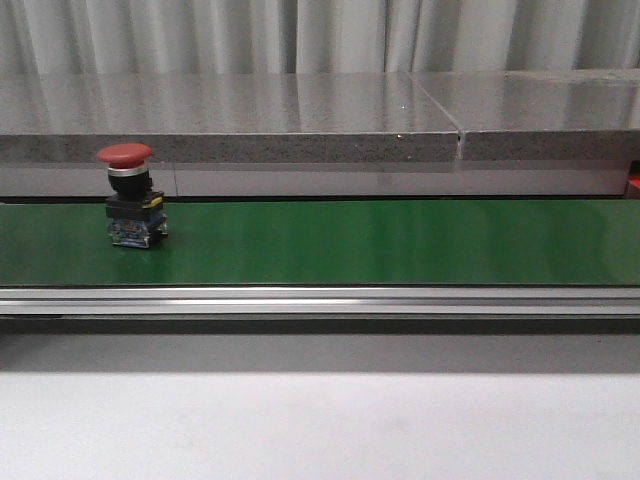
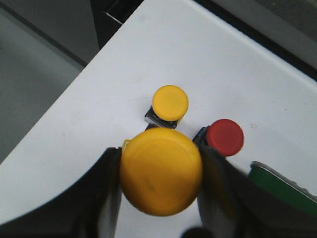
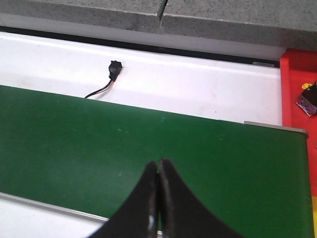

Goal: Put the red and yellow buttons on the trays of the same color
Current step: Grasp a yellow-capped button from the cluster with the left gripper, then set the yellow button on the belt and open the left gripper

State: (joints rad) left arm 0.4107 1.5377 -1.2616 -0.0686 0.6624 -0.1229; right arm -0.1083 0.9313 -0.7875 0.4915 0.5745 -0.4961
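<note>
My left gripper [image 2: 161, 153] is shut on a large yellow button [image 2: 161, 173], held above a white surface. Beneath it on that surface stand a smaller yellow button [image 2: 170, 102] and a red button [image 2: 226, 136], close together. Another red mushroom button [image 1: 128, 195] on a black base stands upright on the green belt [image 1: 380, 240] at the left. Over the belt [image 3: 99, 148] my right gripper [image 3: 158, 166] is shut and holds nothing. A red tray [image 3: 297, 79] lies past the belt's end, with a small dark part [image 3: 308, 101] on it. No yellow tray is clearly in view.
A grey stone ledge [image 1: 300, 120] runs behind the belt, and a metal rail [image 1: 320, 300] runs along its front. A black connector with a wire [image 3: 113, 68] lies on the white strip behind the belt. The belt's corner [image 2: 282, 186] shows beside the left gripper.
</note>
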